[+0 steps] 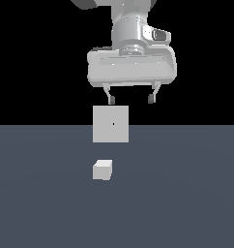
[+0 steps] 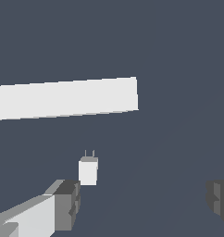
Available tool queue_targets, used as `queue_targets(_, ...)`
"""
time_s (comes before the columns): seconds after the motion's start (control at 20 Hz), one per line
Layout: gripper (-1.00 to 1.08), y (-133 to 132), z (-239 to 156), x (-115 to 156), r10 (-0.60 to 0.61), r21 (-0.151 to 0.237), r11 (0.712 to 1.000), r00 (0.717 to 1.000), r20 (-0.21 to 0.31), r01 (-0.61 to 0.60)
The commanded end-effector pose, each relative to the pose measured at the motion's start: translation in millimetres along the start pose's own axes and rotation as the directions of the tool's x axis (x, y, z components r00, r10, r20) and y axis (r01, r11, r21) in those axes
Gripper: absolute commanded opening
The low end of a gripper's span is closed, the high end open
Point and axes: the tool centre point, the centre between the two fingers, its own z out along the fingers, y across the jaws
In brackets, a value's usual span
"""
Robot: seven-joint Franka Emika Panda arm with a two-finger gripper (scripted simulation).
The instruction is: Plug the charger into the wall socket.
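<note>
The charger [image 1: 103, 170] is a small near-white cube resting on the grey floor, in front of the wall socket [image 1: 110, 124], a flat upright light-grey square panel with a tiny dark dot at its centre. My gripper [image 1: 131, 100] hangs open and empty high above both, its two fingers spread wide. In the wrist view the charger [image 2: 88, 170] shows two thin prongs pointing toward the wall socket [image 2: 65, 98], seen edge-on as a long pale slab. There the charger only appears close to one fingertip [image 2: 67, 203]; the other fingertip [image 2: 219, 198] is far off.
A flat dark grey-blue floor [image 1: 186, 193] spans the lower half of the exterior view, with black background behind it. Nothing else stands on it.
</note>
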Motion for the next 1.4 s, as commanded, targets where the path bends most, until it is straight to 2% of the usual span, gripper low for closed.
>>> queue_targets(0.0, 1.0, 0.0, 0.0, 0.0, 0.0, 0.0, 1.0, 1.0, 0.0, 0.0)
queue_targets(0.3, 1.0, -1.4, 1.8, -1.8, 0.001, 0.0, 1.0, 1.0, -0.011, -0.001)
queue_targets(0.6, 1.0, -5.5, 7.4, -7.1, 0.005, 0.002, 1.0, 0.999, -0.045, -0.005)
queue_targets(1.35, 1.0, -26.0, 37.1, -29.4, 0.025, 0.01, 1.0, 0.978, -0.206, -0.023)
